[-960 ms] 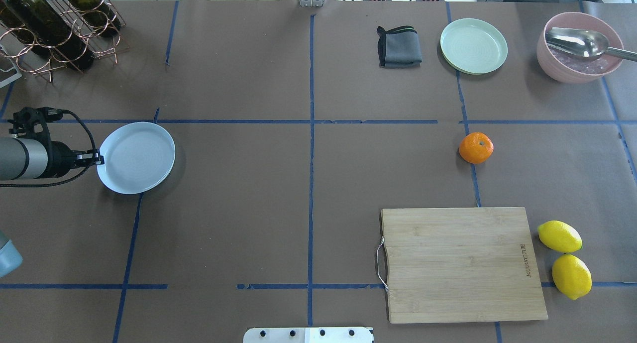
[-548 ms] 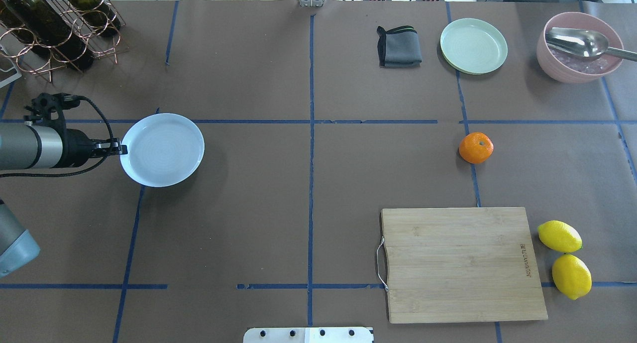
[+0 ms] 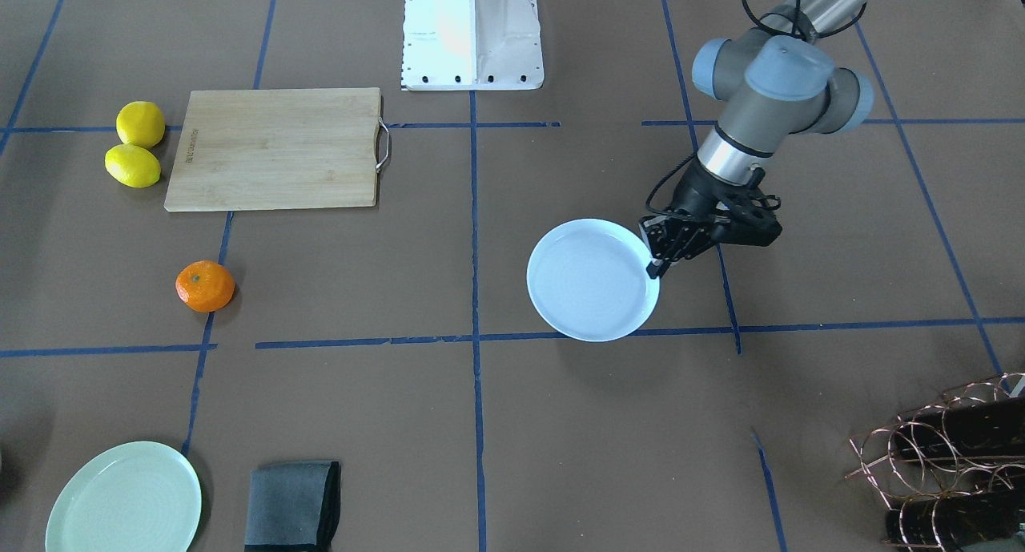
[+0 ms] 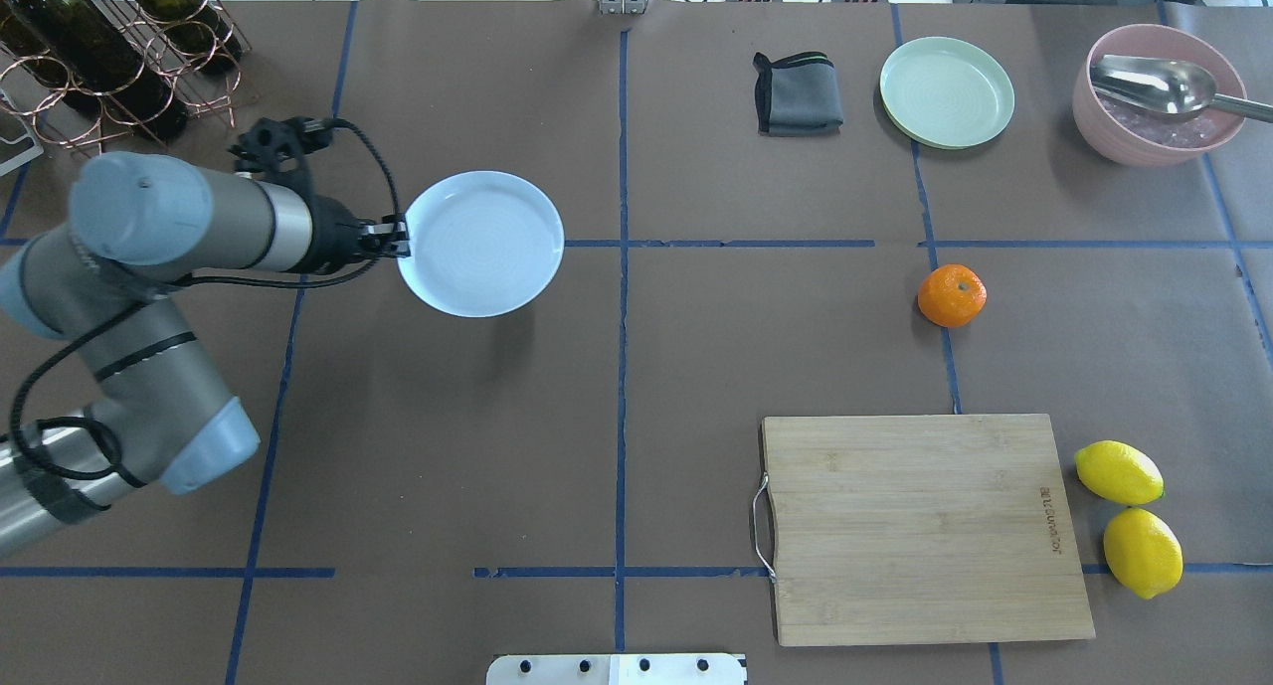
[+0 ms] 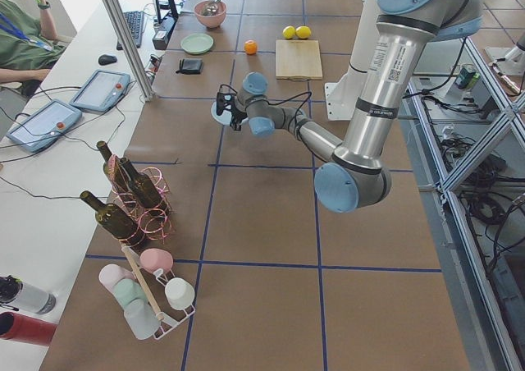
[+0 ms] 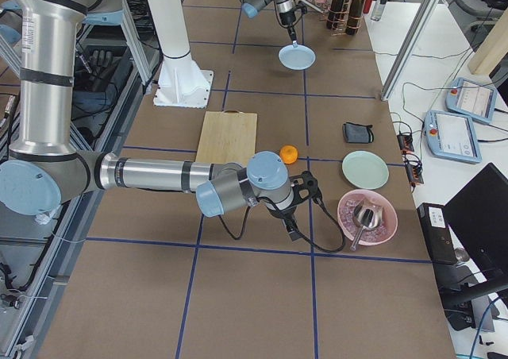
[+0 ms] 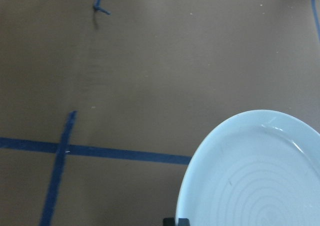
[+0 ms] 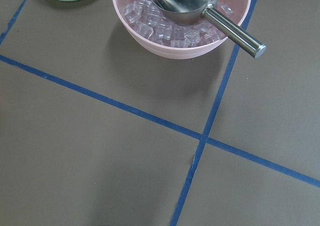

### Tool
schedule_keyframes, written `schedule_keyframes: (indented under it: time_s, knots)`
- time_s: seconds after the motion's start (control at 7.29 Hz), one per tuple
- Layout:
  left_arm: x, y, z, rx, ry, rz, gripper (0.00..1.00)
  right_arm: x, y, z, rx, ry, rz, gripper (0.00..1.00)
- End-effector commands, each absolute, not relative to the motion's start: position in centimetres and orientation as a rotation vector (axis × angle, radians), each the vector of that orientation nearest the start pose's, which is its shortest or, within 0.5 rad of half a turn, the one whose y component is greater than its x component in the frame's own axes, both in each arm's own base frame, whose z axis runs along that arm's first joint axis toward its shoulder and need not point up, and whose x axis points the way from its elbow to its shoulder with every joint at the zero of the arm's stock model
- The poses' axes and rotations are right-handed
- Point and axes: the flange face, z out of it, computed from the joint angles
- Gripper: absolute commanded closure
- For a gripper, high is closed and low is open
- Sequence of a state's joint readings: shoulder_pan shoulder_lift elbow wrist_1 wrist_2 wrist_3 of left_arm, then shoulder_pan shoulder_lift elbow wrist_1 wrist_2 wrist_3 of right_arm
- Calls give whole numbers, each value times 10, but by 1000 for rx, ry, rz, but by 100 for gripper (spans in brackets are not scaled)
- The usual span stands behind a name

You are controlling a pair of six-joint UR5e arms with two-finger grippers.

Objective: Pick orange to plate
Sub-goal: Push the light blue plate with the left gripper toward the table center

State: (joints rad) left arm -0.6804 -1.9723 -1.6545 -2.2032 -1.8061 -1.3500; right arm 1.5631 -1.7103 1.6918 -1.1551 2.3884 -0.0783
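The orange rests on the brown table right of centre, on a blue tape line, also seen in the front view. My left gripper is shut on the left rim of the pale blue plate, which sits left of the centre line. The front view shows the same grip on the plate. The left wrist view shows the empty plate at lower right. My right gripper hangs near the pink bowl, in front of the orange; it is empty, but I cannot tell whether it is open or shut.
A pale green plate, a folded grey cloth and a pink bowl of ice with a metal scoop stand at the back right. A wooden cutting board and two lemons lie front right. A bottle rack stands back left.
My left arm has carried the plate rightward and slightly toward the back, from the table's left edge to near the centre line. The orange has not moved.
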Motion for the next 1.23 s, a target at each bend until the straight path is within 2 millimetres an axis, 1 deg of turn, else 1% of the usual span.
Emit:
schedule_keyframes:
  time_s: [0.0, 0.14, 0.27, 0.41, 0.55, 0.69, 0.82, 0.96, 1.1]
  knots:
    - [512, -475, 278, 280, 1088, -266, 100, 57, -452, 616, 401, -794, -241, 0]
    - [535, -464, 278, 260, 1085, -240, 100, 57, -452, 617, 399, -794, -241, 0]
    - [548, -455, 275, 250, 1086, -221, 100, 57, -452, 617, 399, -794, -241, 0]
    - [559, -447, 280, 238, 1080, -204, 100, 57, -452, 618, 398, -793, -240, 0]
    - [560, -447, 281, 239, 1079, -201, 100, 57, -452, 619, 396, -793, -239, 0]
    - [560, -446, 281, 239, 1081, -200, 97, 57, -452, 619, 396, -793, -239, 0]
    - [561, -445, 281, 238, 1081, -198, 66, 57, -452, 618, 397, -795, -239, 0]
    - [561, -444, 281, 245, 1079, -185, 2, 57, -452, 617, 399, -794, -241, 0]
    - [556, -444, 279, 253, 1077, -166, 0, 57, -452, 614, 404, -796, -242, 0]
